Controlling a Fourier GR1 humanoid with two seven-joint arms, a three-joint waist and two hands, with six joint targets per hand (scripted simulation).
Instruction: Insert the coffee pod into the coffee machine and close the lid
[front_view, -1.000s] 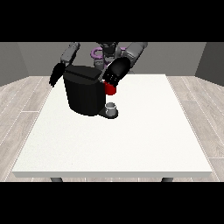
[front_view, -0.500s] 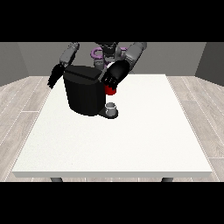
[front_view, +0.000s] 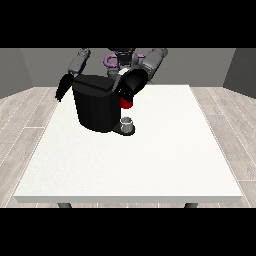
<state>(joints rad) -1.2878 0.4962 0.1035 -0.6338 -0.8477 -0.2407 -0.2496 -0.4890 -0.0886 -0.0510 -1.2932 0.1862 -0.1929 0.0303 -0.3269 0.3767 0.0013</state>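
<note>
We see the hand at the view's right (front_view: 129, 86) lying over the upper right corner of the coffee machine (front_view: 96, 106), its black bulk overlapping the machine's top edge. Whether its fingers are curled or straight we cannot tell, since they merge with the dark machine behind. Just below this hand a red thing at the machine (front_view: 127, 104) peeks out, touching the hand's lower edge. We cannot make out the coffee pod anywhere with certainty. A small grey thing (front_view: 127, 121), cup-shaped with a pale rim, sits on the machine's dark base plate directly beneath the red thing; we cannot tell if it is the pod.

The hand at the view's left (front_view: 62, 89) hangs beside the machine's left flank, near the worktop's far left corner, apart from the machine. It looks long and narrow, pointing downward, but we cannot tell its finger state.

The machine is a squat, matt black block with a sloping top. The worktop (front_view: 150, 160) is a broad white slab with a faintly speckled surface, standing on a pale wood-plank floor (front_view: 20, 125).
</note>
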